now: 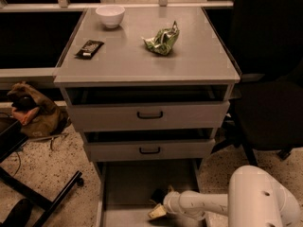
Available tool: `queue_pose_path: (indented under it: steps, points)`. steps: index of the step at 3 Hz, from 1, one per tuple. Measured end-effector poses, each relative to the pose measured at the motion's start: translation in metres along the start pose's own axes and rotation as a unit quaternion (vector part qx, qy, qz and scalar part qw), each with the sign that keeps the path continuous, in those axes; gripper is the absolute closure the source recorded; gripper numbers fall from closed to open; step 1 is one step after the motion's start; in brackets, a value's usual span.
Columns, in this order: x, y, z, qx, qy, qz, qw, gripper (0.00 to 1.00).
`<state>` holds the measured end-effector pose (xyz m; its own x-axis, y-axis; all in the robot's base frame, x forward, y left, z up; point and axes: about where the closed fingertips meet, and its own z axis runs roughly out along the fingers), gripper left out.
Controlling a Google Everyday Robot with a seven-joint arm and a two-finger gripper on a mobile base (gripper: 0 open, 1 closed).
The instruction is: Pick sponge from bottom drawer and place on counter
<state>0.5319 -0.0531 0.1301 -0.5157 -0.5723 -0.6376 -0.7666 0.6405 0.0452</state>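
Reaching arm: the white arm (203,205) comes in from the 4 o'clock corner of the view. It lies nearly level over the front of the bottom drawer (128,183) and points toward 9 o'clock.
Gripper: the gripper (161,203) sits at 6 o'clock in the view, low over the drawer floor in the drawer's 5 o'clock part. It is spread.
Sponge: the sponge (156,213) shows its yellow-tan foam and is tilted. It is right at the gripper's tip, on the 7 o'clock side, inside the bottom drawer. Whether it is gripped or only touched cannot be told.
Bottom drawer: pulled out toward 6 o'clock. Its flat grey floor shows between low side rails, below the other two drawers.
Counter: the counter (132,65) fills the 12 o'clock half of the view.
On the counter: a white bowl (110,15) stands at its 11 o'clock corner. A flat black wrapper (89,48) lies at its 9 o'clock side. A crumpled green foil bag (162,40) lies just 1 o'clock of its middle.
Upper drawers: the top drawer (149,115) and the middle drawer (149,150) are grey with black handles. Each is out a little, with a dark gap above it.
Surroundings: a dark chair (270,93) stands at 3 o'clock. A brown bag (42,117) lies on the speckled floor at 9 o'clock.
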Motion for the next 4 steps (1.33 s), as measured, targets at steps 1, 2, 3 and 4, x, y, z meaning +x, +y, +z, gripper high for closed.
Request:
queue_pose_path:
  steps: [1,2,3,4]
  points:
    - [0.0077,0.0014,0.0083,-0.005,0.006,0.009,0.9999,0.0]
    - [0.0117,0.0028,0.015,-0.015,0.007,0.019,0.9997,0.0]
    - [0.0152,0.0025,0.017,-0.033,-0.001,0.047,0.9983,0.19]
    - [0.0151,0.0045,0.0171,-0.039,-0.001,0.046,0.9982,0.42]
